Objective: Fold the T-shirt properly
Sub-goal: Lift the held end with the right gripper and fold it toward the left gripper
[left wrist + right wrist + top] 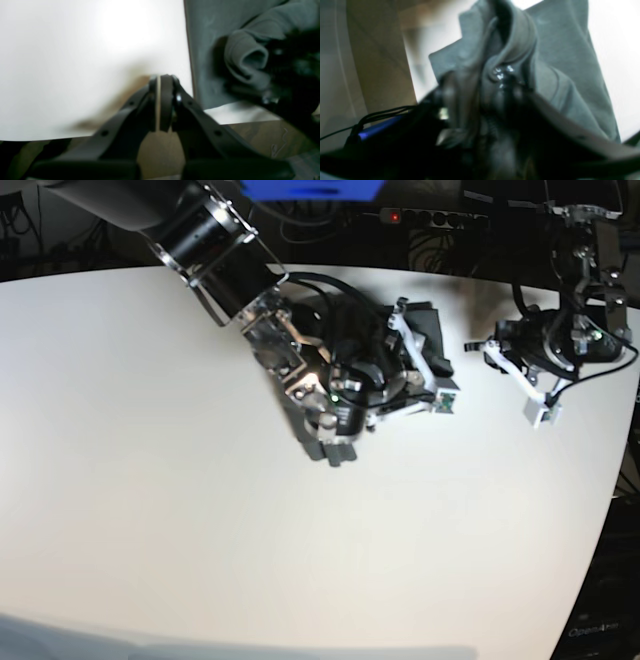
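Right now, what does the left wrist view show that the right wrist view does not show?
Only the left wrist view shows the left gripper, shut and empty, above the bare white table, apart from the T-shirt. Only the right wrist view shows a blue part and black cables beside the right arm. Both show the grey cloth bunched at the right gripper; blur hides its jaws.
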`<state>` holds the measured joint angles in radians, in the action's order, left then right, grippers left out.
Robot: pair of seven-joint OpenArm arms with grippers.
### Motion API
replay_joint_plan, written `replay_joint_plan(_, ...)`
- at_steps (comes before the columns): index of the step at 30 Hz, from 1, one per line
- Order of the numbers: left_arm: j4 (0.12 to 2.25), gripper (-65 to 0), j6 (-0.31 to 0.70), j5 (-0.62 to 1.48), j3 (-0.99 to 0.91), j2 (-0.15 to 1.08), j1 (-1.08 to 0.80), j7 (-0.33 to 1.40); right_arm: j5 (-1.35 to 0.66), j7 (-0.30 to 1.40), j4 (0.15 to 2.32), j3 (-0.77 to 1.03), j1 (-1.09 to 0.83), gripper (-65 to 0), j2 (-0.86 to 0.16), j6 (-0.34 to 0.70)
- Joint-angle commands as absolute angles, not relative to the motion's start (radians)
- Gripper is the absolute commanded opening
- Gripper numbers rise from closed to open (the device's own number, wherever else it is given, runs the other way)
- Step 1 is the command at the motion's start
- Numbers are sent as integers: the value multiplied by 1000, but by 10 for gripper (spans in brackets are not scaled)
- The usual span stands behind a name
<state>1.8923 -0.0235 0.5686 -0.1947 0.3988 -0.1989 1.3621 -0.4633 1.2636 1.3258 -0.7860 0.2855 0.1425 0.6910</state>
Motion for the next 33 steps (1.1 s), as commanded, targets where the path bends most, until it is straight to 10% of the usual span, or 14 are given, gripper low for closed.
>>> replay_joint_plan(1, 1908, -626, -22, 576, -202, 407, -186, 1354, -481, 1248, 1340, -785, 312, -313, 157, 698)
replay_joint_plan(11, 1911, -626, -19, 579, -202, 390, -183, 1354, -479, 1207, 1340, -782, 344, -81, 157, 698)
replay_joint_plan(33, 1913, -626, -18, 581, -202, 390, -182, 1353, -479, 1214, 1345, -785, 384, 0, 147, 698)
